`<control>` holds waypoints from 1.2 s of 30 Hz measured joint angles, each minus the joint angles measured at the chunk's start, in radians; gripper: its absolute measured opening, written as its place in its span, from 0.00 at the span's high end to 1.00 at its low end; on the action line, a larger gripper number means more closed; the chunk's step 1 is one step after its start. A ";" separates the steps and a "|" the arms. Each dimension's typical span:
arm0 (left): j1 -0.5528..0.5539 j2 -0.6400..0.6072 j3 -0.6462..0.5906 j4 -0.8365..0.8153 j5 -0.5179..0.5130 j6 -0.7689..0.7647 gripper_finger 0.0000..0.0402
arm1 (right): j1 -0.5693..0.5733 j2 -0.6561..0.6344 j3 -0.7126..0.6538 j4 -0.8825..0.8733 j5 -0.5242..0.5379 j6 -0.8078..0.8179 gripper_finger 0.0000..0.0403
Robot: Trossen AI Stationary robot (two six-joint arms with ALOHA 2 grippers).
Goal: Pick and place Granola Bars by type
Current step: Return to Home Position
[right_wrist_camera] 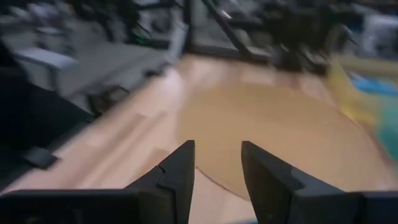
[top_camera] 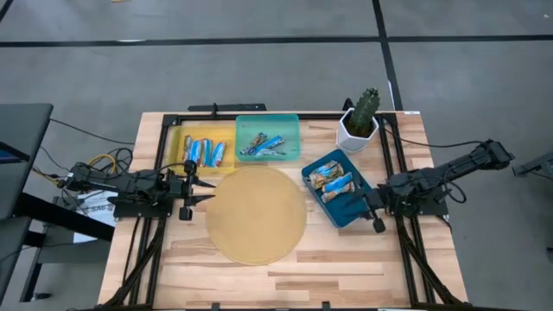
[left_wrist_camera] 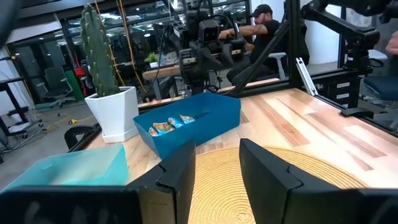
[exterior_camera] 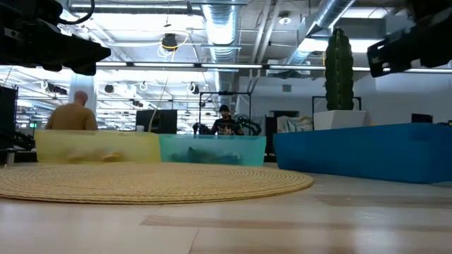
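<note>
From above, the two dark arms are sitting at opposite sides of the table. The left gripper (top_camera: 206, 188) is hanging near the left edge of the light wooden table (top_camera: 346, 272), beside the round woven straw mat (top_camera: 256, 216). The right gripper (top_camera: 371, 210) is hanging near the right edge, with its fingers over the tilted dark blue plastic tray (top_camera: 347, 216).

The shiny wrapped granola bars (top_camera: 203, 153) are lying in that tray, the yellow tray (top_camera: 176, 142) and the teal tray (top_camera: 289, 130) along the far edge. I am seeing none on the mat.

At table height, mostly tray walls are showing.

Each wrist camera is showing its fingers apart, holding nothing.

For homing, I am judging it best to lift the right arm clear of the blue wall first. Then I would draw both arms back, avoiding the green cactus in its white pot (top_camera: 356, 130).
</note>
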 joint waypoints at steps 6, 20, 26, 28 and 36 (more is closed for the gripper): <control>0.000 0.000 0.000 0.000 0.000 0.000 0.70 | -0.008 -0.081 -0.056 0.069 -0.163 -0.031 0.69; 0.000 0.000 0.000 0.000 0.000 -0.004 0.70 | -0.069 -0.341 -0.172 0.044 -0.185 -0.063 0.69; 0.000 0.000 0.000 0.000 0.000 -0.004 0.70 | -0.111 -0.420 -0.177 -0.019 -0.184 -0.098 0.69; 0.000 0.000 0.000 0.000 0.000 -0.003 0.70 | -0.128 -0.442 -0.177 -0.026 -0.183 -0.111 0.69; 0.000 0.000 0.000 0.000 0.000 -0.003 0.70 | -0.220 -0.428 -0.177 -0.027 -0.181 -0.147 0.69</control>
